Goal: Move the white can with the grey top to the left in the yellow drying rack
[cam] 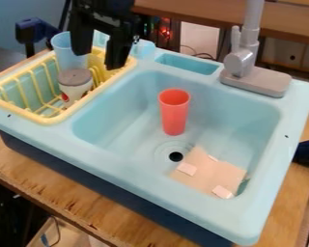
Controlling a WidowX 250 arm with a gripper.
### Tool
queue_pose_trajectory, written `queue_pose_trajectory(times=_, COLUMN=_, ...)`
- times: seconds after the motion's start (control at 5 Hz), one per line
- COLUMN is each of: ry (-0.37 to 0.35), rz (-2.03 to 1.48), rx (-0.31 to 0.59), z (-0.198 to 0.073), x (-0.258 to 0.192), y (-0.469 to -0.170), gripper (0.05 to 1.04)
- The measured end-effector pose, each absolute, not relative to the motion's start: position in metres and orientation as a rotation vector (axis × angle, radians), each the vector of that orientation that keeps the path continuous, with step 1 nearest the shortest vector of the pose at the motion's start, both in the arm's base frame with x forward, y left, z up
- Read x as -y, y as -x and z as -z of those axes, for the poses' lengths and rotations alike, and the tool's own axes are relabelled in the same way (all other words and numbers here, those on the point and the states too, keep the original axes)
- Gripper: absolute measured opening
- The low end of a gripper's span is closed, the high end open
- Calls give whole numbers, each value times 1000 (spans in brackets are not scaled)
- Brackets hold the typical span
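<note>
Nearby, the blue cup (65,57) stands beside the spread fingers (119,49) (empty, by the look).

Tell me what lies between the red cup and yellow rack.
The camera view shows the blue sink's rim and inner wall between the red cup and yellow rack.

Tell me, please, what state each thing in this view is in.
Claw: open, by the yellow rack.
Blue cup: upright in the rack.
White container: gray top on, in the rack.
Red cup: upright in the sink, mouth uncovered.
Drain hole: uncovered.
Brown sheet: lying in the sink.
Faucet: no water visible.
</note>
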State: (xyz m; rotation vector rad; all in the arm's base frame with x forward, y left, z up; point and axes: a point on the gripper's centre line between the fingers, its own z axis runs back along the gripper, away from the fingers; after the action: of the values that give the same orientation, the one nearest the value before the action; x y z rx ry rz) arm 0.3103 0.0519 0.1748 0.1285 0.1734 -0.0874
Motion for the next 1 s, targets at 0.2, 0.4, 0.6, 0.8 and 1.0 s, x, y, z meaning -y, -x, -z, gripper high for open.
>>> queue_pose_trajectory(times=0.2, ry=-111, rz=104, rx=-154, z=-169, x=-51, y=-317, gripper=1001)
queue_pose_trajectory(times=0.4, ry=-62, rz=124, rx=-137, z=-166, x=-55, y=-324, gripper=1001)
queue_pose_trajectory(times=0.6, ry=32, rz=154, rx=-85, z=-164, x=-59, y=-333, gripper=1001)
queue_pose_trajectory(times=0.8, ry=57, rz=168, rx=-65, z=-163, x=-62, y=-338, gripper=1001)
queue_pose_trajectory(times=1.0, ry=69, rz=184, rx=-51, z=-162, x=-61, y=-339, gripper=1001)
